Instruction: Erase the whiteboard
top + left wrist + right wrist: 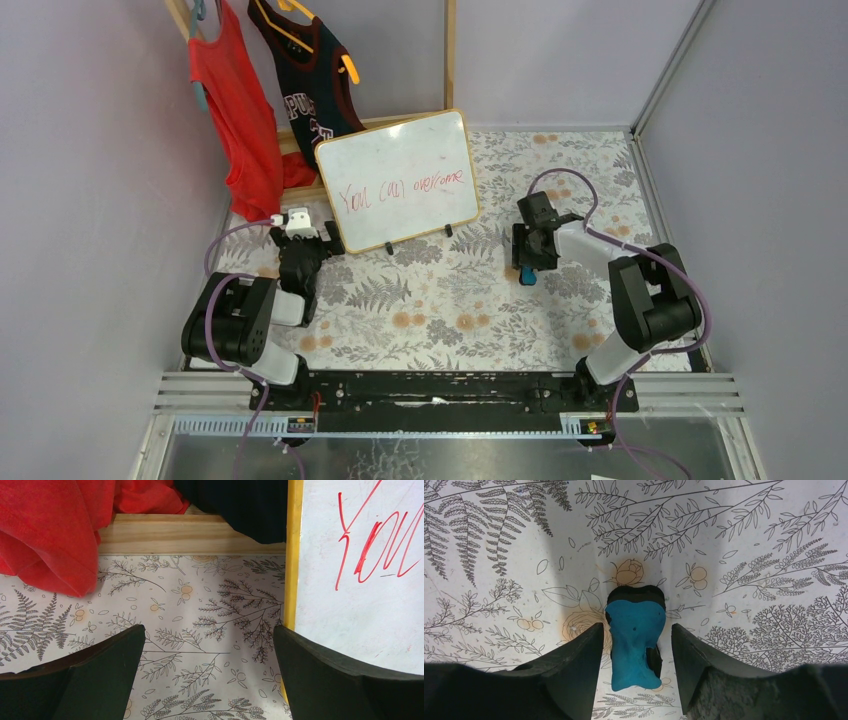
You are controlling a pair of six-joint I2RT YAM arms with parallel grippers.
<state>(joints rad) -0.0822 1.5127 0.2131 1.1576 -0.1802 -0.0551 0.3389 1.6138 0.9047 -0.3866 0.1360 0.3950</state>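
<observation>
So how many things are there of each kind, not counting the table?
whiteboard: 1
blue eraser: 1
hanging tops: 2 (red top, dark top)
robot arms: 2 (left arm, right arm)
Total: 6

Fern-print bench (440, 310)
The whiteboard (400, 180) stands toward the back; a blue eraser (526, 274) lies right of it, well apart.

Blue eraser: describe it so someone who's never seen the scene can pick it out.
On the fern-print table, look right of the whiteboard to the right gripper. The blue eraser lies flat between its open fingers. It is the only blue item on the tabletop, with a black underside.
</observation>
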